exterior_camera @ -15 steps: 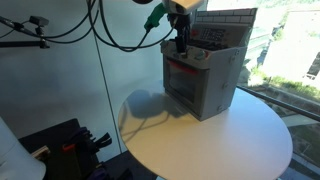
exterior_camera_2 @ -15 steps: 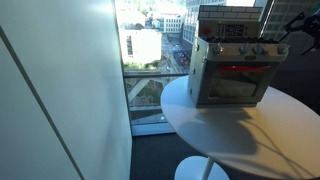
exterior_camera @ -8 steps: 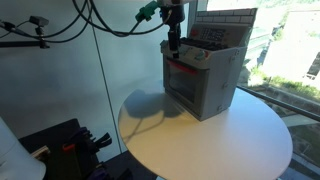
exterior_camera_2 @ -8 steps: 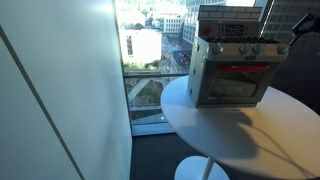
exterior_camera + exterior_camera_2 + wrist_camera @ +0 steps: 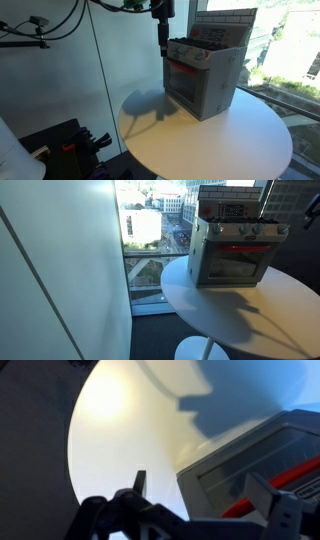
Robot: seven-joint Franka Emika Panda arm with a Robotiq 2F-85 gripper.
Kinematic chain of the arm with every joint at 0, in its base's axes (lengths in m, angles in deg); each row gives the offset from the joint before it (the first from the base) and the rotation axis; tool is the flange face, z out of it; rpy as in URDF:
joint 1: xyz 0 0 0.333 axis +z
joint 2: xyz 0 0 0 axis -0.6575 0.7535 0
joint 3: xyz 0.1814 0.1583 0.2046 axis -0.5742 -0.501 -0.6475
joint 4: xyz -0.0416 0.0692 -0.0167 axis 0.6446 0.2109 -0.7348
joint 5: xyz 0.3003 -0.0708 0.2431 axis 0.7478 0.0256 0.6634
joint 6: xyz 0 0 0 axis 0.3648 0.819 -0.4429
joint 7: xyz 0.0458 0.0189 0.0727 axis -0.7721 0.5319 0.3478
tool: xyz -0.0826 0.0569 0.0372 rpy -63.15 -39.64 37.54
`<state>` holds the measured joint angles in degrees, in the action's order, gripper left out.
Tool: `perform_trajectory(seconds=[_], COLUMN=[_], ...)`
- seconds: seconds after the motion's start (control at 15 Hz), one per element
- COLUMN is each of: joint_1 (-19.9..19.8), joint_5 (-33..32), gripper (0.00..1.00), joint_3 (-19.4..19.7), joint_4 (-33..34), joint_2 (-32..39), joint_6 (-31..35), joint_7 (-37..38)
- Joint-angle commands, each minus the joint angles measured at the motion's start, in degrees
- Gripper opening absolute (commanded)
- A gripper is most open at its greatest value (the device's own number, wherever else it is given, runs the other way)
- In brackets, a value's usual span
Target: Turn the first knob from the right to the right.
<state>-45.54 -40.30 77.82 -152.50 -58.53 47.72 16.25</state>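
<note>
- The oven (image 5: 205,80) stands on the round white table (image 5: 230,135), towards the window edge. It is the only thing on the table.
- A row of knobs runs along the top of the oven's front. The target knob (image 5: 281,228) is the last one at the right end of that row as seen facing the front.
- In the exterior view that shows the oven from an angle, that end of the row is the corner nearest the arm. The knobs are too small there to tell apart.
- The gripper (image 5: 162,48) hangs fingers-down just outside that upper front corner of the oven, near it but not touching.
- In the wrist view its two fingers (image 5: 140,485) stand well apart with nothing between them, so the gripper (image 5: 205,488) is spread and empty.
- That view shows the oven (image 5: 270,460) entering from one side under the fingers, with bare table beyond. No knob lies between the fingers.
- The key relation: the knob lies beside and slightly below the fingertips, on the oven's front face. Its turning axis points out of that face, roughly level.
- My judgement is that the fingers point down, across that axis. They must either tilt to face the front or straddle the knob from above before closing and twisting to the right.
- The neighbouring knob sits close, so a misaimed closing could catch the wrong one.
</note>
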Motion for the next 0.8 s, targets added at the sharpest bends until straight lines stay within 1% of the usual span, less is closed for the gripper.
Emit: perform_trajectory(seconds=[0.0, 0.4, 0.73], joint_1=[-0.1, 0.2, 0.3], joint_5=[-2.4, -4.1, -4.3], gripper=[1.0, 1.0, 1.0], joint_3=[-1.0, -1.7, -2.0], joint_4=[2.1, 3.9, 4.4], joint_2=[-1.4, -3.2, -5.1], joint_6=[-7.7, -18.3, -23.1], joint_7=[-3.0, -11.5, -15.7])
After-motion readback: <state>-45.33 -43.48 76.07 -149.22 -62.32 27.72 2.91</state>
